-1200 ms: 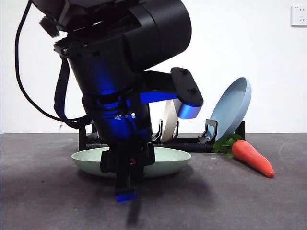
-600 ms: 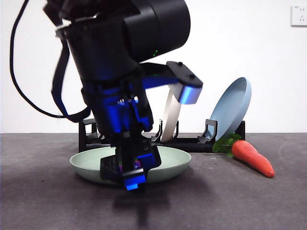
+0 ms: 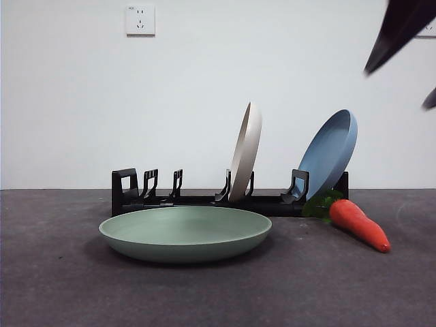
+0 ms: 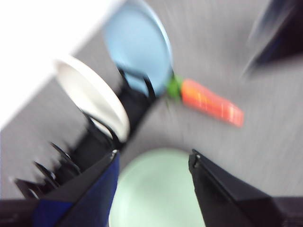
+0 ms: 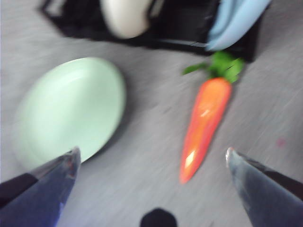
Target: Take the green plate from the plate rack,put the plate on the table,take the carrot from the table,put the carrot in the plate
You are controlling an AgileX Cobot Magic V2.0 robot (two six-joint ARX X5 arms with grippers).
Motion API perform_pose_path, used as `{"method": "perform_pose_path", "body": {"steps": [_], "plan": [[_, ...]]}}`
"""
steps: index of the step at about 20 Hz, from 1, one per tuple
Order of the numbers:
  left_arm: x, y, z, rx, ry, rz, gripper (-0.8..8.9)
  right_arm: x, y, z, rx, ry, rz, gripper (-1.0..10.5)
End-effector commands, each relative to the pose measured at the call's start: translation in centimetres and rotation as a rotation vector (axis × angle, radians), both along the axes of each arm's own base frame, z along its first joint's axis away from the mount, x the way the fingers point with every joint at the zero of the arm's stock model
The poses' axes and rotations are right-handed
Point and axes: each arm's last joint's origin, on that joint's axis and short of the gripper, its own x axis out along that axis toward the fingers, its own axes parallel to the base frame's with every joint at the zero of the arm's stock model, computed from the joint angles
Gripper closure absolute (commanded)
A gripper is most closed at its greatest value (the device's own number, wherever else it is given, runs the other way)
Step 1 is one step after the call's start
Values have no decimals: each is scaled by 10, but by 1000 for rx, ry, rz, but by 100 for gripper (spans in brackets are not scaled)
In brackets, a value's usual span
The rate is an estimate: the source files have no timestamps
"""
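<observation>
Front view first: the green plate [image 3: 185,234] is flat on the table [image 3: 54,286], just in front of the plate rack [image 3: 204,197], which holds a cream plate [image 3: 245,151] and a blue plate [image 3: 330,152] on edge. The carrot [image 3: 359,223] lies at about 3 o'clock from the green plate, apart from it, leafy end by the rack under the blue plate. A black arm tip [image 3: 398,30] pokes in at the top right corner. Left wrist view is blurry, but the left gripper [image 4: 154,163] has its jaws spread and empty, hanging over the green plate [image 4: 158,189] with the carrot [image 4: 211,102] further out. Right wrist view, blurred too: the right gripper [image 5: 151,158] is wide apart and holding nothing, carrot [image 5: 204,126] lying lengthwise between the jaws, green plate [image 5: 68,106] off at 9 o'clock. So I'd say the carrot pick is next, and the right arm looks best placed. I'd come down over the thick orange middle, jaws across the body rather than along it, since the tapered tip would probably slip. Table is dark grey and matte with free space round the carrot's orange body, plain white wall behind with a socket [image 3: 139,20]
</observation>
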Motion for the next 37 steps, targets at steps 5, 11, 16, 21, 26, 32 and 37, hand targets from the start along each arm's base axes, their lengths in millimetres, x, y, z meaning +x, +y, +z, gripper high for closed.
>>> {"method": "perform_pose_path", "body": {"steps": [5, 11, 16, 21, 26, 32, 37], "plan": [[-40, 60, 48, -270, -35, 9, 562, 67, 22, -64, -111, 57, -70, 383], [-50, 76, 49, -286, -5, 25, 562, 96, 39, -112, -185, 63, -100, 387], [-51, 77, 48, -271, 4, 27, 562, 102, 40, -129, -195, 91, -121, 548], [-51, 77, 48, -278, 9, 31, 562, 103, 40, -141, -199, 132, -122, 676], [-51, 77, 48, -279, 9, 35, 562, 103, 40, -144, -203, 148, -120, 956], [-50, 77, 48, -278, 8, 37, 562, 80, 53, -85, -130, 33, -92, 963], [-51, 77, 47, -276, 10, 37, 562, 47, 123, -52, 22, -98, 99, 963]]}}
